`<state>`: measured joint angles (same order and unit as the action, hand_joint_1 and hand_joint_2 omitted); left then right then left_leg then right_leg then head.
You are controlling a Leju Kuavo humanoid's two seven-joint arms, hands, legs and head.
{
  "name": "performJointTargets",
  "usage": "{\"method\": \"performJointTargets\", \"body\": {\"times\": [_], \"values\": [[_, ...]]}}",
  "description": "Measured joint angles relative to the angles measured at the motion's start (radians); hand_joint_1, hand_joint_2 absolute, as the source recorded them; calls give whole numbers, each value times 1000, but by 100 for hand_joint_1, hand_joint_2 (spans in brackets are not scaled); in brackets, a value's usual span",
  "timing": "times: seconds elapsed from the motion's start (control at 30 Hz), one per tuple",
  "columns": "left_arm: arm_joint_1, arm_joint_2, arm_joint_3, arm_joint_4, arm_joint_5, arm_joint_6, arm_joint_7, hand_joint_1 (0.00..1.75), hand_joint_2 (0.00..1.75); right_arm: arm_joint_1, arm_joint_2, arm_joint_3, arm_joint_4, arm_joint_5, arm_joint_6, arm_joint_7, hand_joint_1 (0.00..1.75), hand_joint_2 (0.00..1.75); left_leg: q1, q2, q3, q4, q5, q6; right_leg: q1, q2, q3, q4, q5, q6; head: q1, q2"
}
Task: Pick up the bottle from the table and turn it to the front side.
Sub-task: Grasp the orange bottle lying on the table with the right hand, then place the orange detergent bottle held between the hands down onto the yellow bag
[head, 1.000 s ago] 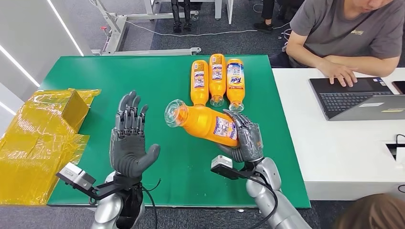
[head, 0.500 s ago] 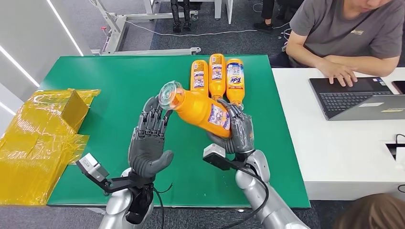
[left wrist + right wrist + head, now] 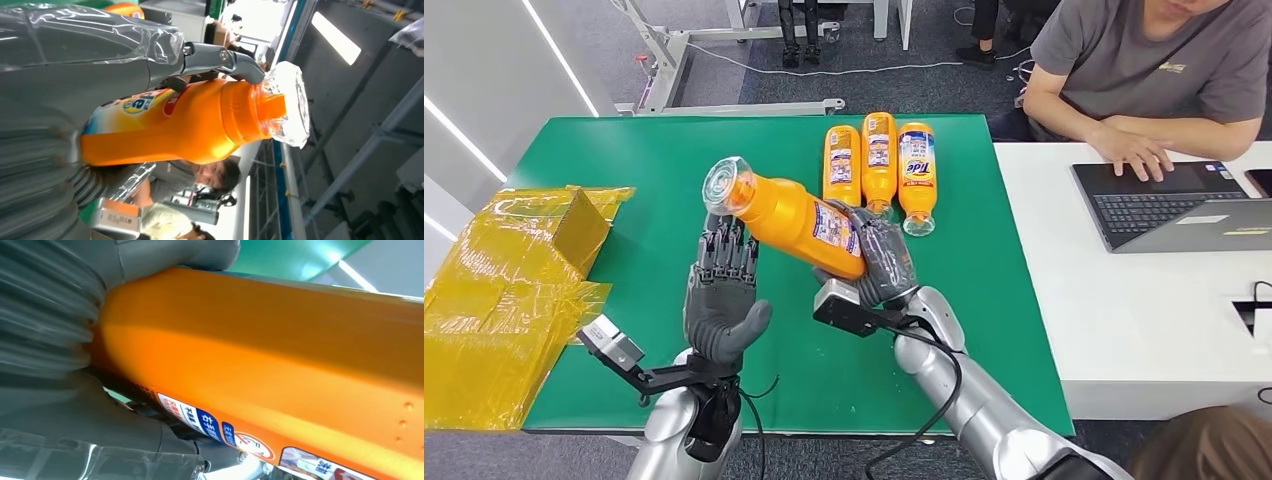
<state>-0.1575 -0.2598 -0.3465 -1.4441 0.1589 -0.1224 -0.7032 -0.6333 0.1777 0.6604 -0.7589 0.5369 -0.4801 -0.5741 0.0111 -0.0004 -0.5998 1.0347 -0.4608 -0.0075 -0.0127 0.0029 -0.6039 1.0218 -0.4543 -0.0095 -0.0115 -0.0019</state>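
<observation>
An orange detergent bottle [image 3: 794, 215] with a clear cap [image 3: 727, 185] hangs tilted above the green table [image 3: 644, 180], cap end up and to the left. My right hand [image 3: 879, 262] grips its lower body, with a small printed label facing up. My left hand [image 3: 721, 295] stands upright with spread fingers [image 3: 724, 250] just under the neck end; contact is unclear. In the left wrist view the bottle [image 3: 175, 125] lies right beside my left hand [image 3: 75, 60], with a dark finger [image 3: 220, 57] along its shoulder. The right wrist view has the orange bottle [image 3: 280, 355] pressed against my right hand [image 3: 45, 305].
Three more orange bottles [image 3: 879, 160] lie side by side at the table's far edge. Yellow wrapped boxes [image 3: 514, 290] sit at the left. A white desk [image 3: 1124, 310] with a laptop [image 3: 1164, 205] adjoins on the right, where a person [image 3: 1144, 70] is typing.
My right hand has carried the bottle up and leftward. My left hand has moved slightly right and is now under the bottle's neck.
</observation>
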Motion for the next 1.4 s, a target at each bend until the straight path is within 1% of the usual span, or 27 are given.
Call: {"method": "performJointTargets", "body": {"times": [0.1, 0.27, 0.37, 0.6, 0.8, 0.93, 1.1, 1.4], "values": [[1, 0, 14, 6, -6, 22, -2, 0, 175, -5, -1, 32, 0, -11, 33, 10, 175, 175, 0, 0, 0, 0, 0, 0, 0, 0, 0, 0, 0, 0, 0, 0], [-7, 0, 27, 18, -21, 87, 0, 0, 175, -2, -8, 96, -17, -19, 82, 22, 175, 175, 0, 0, 0, 0, 0, 0, 0, 0, 0, 0, 0, 0, 0, 0], [-14, 0, 28, 30, -15, 109, 1, 0, 175, 9, -17, 132, -37, -24, 95, 29, 175, 175, 0, 0, 0, 0, 0, 0, 0, 0, 0, 0, 0, 0, 0, 0], [-19, 0, 29, 48, 4, 128, 1, 0, 175, 30, -63, 183, -83, -29, 134, 58, 175, 175, 0, 0, 0, 0, 0, 0, 0, 0, 0, 0, 0, 0, 0, 0], [-17, 0, 31, 49, 11, 132, 1, 1, 175, 32, -103, 217, -90, -20, 167, 95, 175, 175, 0, 0, 0, 0, 0, 0, 0, 0, 0, 0, 0, 0, 0, 0], [-17, 0, 31, 49, 31, 127, 1, 175, 175, 34, -115, 225, -94, -19, 171, 105, 175, 175, 0, 0, 0, 0, 0, 0, 0, 0, 0, 0, 0, 0, 0, 0], [-17, 7, 26, 58, 125, 52, 1, 175, 175, 43, -124, 225, -107, -24, 132, 109, 175, 175, 0, 0, 0, 0, 0, 0, 0, 0, 0, 0, 0, 0, 0, 0], [-36, 17, 1, 84, 185, 24, 1, 175, 175, 61, -132, 223, -115, -41, 41, 88, 175, 175, 0, 0, 0, 1, 0, 0, 0, 0, 0, 0, 0, 0, 0, 0]]}}
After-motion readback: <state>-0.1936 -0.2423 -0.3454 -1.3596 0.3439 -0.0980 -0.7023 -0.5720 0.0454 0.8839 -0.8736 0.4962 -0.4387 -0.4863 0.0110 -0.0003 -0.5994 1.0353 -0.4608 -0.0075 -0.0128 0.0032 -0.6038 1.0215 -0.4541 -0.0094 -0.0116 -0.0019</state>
